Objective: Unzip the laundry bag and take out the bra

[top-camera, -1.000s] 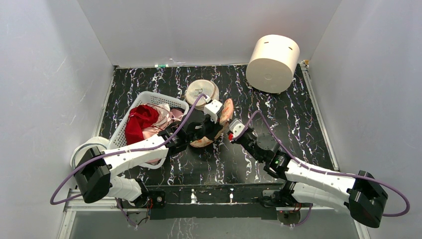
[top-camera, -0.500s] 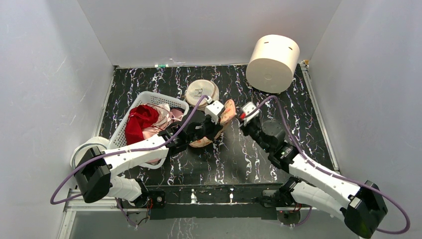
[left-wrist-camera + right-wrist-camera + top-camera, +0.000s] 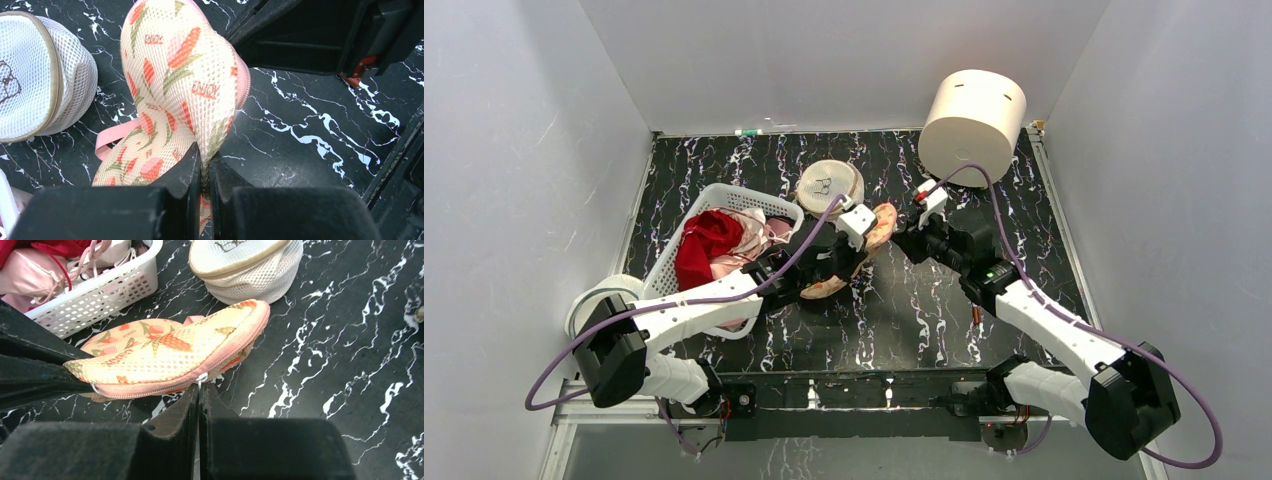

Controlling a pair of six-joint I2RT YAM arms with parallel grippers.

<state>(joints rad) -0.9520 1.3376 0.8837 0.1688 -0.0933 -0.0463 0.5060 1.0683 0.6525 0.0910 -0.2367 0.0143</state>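
One peach-cream, leaf-printed padded laundry bag stands tilted on edge at the middle of the black marbled tabletop. Two tools engage it. The left tool is pressed together on the bag's edge. The right tool pinches the small white zip pull on the pink zip. One round cream mesh pouch lies just beyond the bag. One white plastic basket sits to the left.
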